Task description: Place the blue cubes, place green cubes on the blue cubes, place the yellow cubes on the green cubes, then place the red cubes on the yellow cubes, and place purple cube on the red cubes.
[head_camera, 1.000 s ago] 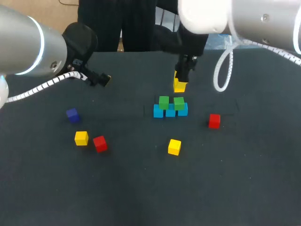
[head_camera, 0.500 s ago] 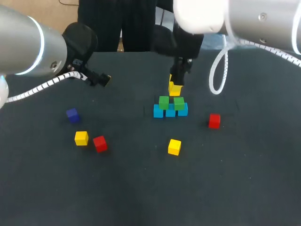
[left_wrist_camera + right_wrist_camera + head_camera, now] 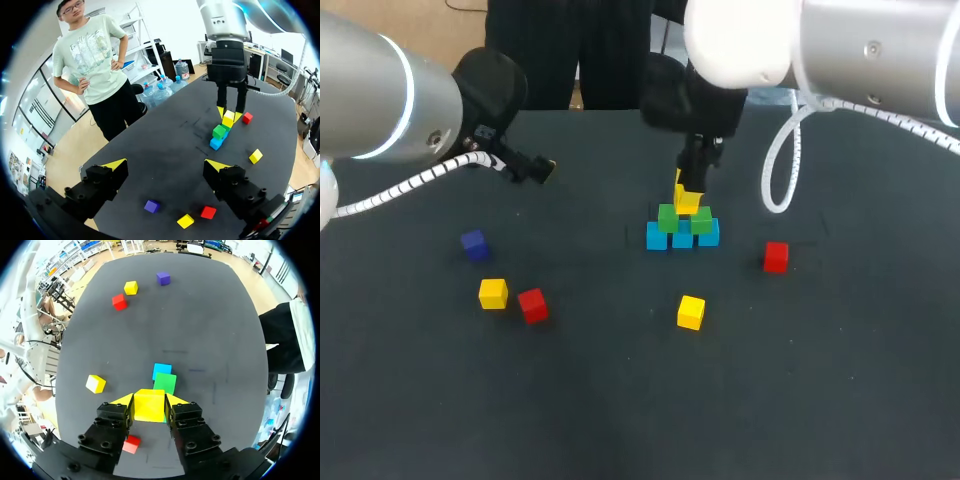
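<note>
Bearings are taken off the blue cubes at mid-table in the head view, with 12 o'clock pointing away from the robot.

Left gripper [image 3: 166,165]: hangs at about 10 o'clock, well apart from the stack, over bare table [image 3: 440,400]. Jaws wide apart, nothing between them.

Purple cube [image 3: 474,244]: 9 o'clock, far out, on its own.

Left yellow cube [image 3: 493,293] and left red cube [image 3: 532,305]: between 8 and 9 o'clock, far out. They sit just beside each other with a small gap. The red one is nearer the stack and turned a little.

Blue cubes [image 3: 657,237]: three in a row, side by side, flat on the table.

Green cubes [image 3: 668,216]: two, side by side, second tier, seated on the blue row.

Held yellow cube [image 3: 687,202]: over the seam between the two greens, roughly level. Cannot tell whether it rests on them or hangs just clear.

Right gripper [image 3: 150,400]: directly above the stack, fingers pointing down, the arm coming in from the right. Jaws clamped on the held yellow cube. The right wrist view shows a finger against each of two opposite faces.

Front yellow cube [image 3: 691,312]: 6 o'clock, near the stack, loose, slightly turned.

Right red cube [image 3: 776,257]: just past 3 o'clock, near the stack, loose on the table.
</note>
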